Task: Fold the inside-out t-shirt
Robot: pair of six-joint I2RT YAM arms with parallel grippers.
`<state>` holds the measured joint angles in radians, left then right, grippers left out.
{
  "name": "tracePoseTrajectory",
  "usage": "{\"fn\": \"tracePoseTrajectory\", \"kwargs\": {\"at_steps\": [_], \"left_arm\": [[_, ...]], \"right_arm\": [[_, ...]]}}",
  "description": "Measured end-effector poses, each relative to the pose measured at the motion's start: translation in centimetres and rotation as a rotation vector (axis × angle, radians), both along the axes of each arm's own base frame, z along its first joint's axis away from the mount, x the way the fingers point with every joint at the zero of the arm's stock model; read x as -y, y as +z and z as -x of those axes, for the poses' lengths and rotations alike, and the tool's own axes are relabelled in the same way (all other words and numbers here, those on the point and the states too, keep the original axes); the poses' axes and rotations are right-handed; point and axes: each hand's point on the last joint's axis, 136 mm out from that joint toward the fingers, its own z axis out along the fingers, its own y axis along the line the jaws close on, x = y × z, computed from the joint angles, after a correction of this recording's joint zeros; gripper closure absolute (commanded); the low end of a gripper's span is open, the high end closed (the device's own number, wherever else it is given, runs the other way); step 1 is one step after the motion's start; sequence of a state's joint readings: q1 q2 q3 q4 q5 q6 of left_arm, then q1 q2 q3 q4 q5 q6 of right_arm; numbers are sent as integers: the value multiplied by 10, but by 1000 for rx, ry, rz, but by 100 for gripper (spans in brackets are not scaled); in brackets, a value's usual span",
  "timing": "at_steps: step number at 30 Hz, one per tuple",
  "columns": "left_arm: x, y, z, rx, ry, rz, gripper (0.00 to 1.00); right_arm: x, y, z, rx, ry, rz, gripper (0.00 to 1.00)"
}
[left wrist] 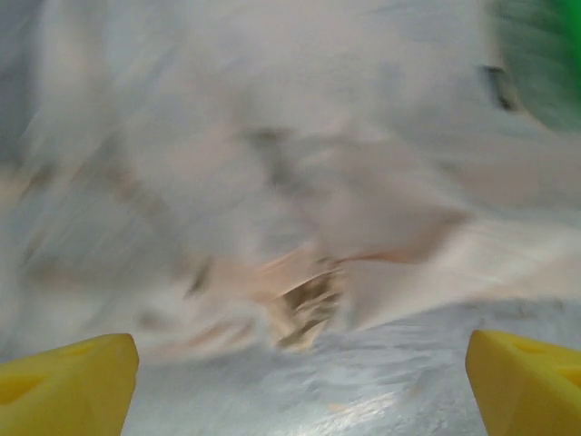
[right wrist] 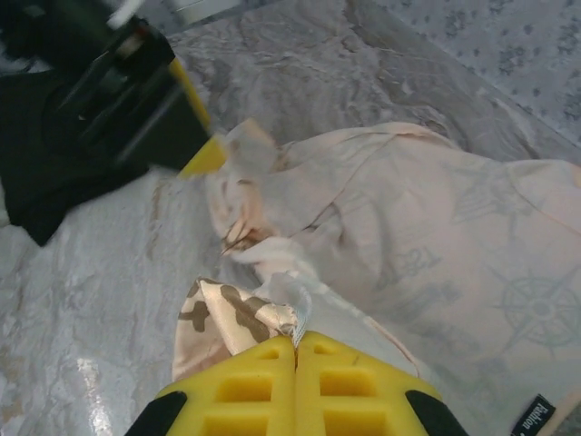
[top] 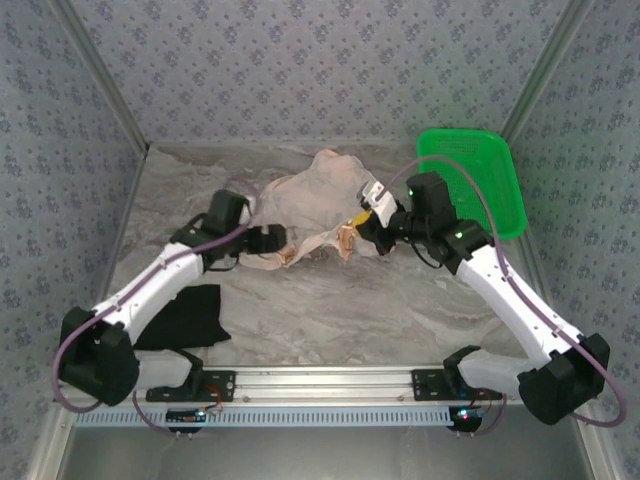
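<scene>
The shirt (top: 315, 205) lies crumpled at the far middle of the table (top: 380, 310), with no fold made yet. The right gripper (right wrist: 297, 341) is pinched tight on its near edge. The left gripper (left wrist: 300, 386) gapes wide by its left edge, gripping nothing.

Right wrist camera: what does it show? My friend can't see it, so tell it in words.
The yellow right gripper is shut on an edge of the inside-out t-shirt, peach-tan with faint compass drawings, crumpled on a grey marbled table. The left gripper sits at top left beside the shirt's bunched fabric, with a black cloth behind it.
</scene>
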<state>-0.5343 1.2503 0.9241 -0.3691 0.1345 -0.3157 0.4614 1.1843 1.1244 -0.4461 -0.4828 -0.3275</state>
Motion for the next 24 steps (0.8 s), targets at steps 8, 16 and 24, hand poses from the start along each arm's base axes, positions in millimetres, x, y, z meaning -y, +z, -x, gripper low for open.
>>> {"fn": "tracePoseTrajectory", "kwargs": {"at_steps": [8,16,24], "left_arm": [[58,-28,39,479,-643,-225,7],[85,-90,17,588,-812,-430,49],[106,-55,-1,679,-863,-453,100]], "right_arm": [[29,-6,-17,-114,-114,-31,100],[44,-1,-12,-146,-175,-71,100],[83,12,-25,-103,-345,-76,100]]}}
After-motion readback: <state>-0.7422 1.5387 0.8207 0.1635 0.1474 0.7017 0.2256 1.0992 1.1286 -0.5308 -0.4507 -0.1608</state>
